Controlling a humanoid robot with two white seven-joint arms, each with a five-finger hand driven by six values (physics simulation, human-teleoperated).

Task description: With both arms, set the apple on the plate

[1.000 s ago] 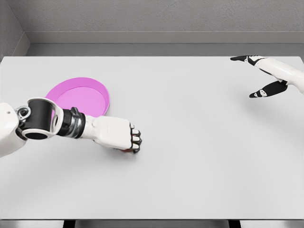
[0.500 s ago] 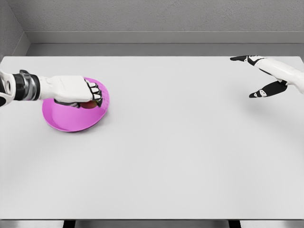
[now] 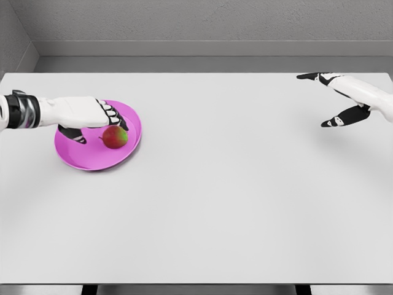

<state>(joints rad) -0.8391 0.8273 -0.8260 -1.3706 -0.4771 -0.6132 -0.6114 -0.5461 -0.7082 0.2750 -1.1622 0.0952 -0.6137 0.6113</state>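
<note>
Fingers (image 3: 113, 114) of left hand (image 3: 86, 114) spread above apple (image 3: 115, 137) on plate (image 3: 86, 157).

Pretty bare setup: a big white table (image 3: 233, 203) fills most of the view, with a grey textured wall (image 3: 202, 21) behind it and a lighter band running along the wall's base. Even, flat lighting.

Left arm: smooth white shell along the forearm, with a wrist section of black and grey metallic rings near the picture's edge. Left hand (image 3: 92, 117): white back and knuckles, five fingers with black segments at the joints and on the undersides. Right arm: same glossy white casing, tapered toward the wrist. Right hand (image 3: 344, 98): white palm section, fingers and thumb largely black with small white marks near the tips. No cables or screws discernible.
</note>
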